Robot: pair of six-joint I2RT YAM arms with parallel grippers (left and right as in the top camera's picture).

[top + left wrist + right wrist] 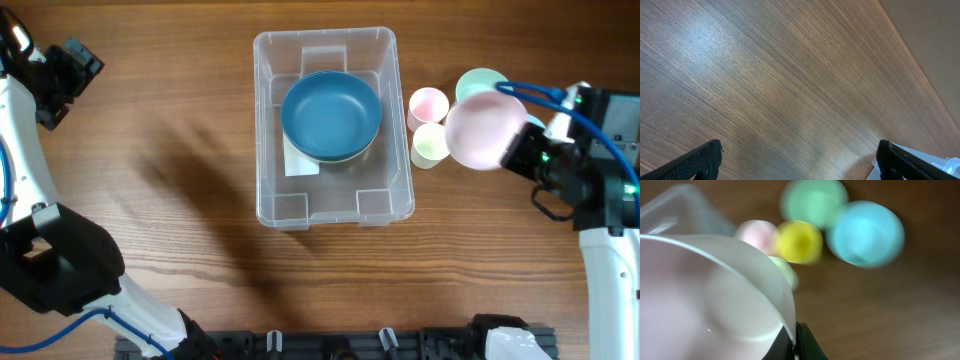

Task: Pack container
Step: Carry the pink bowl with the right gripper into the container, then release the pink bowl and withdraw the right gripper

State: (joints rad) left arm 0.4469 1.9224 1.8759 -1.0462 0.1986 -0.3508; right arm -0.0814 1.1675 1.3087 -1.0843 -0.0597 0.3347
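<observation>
**Pink bowl held right of container, not packed yet**

Wood table (180, 150). The clear container (262, 140) sits mid-frame with 1 blue bowl (331, 115) in its upper half. The pink bowl (485, 130) is outside the container at right, and the right gripper (525, 150) pinches its rim. The left gripper (799, 145) is upper left in overhead, jaws wide, empty.

Risks: the rim pinch looks thin, so the bowl may tilt or slip. It could also clip the container wall or knock the pink cup (428, 103) and yellow cup (431, 145).

Right wrist view is blurred and the grip mostly cut off. 2 more round pieces, green and light blue, are partly hidden by the pink bowl.
</observation>
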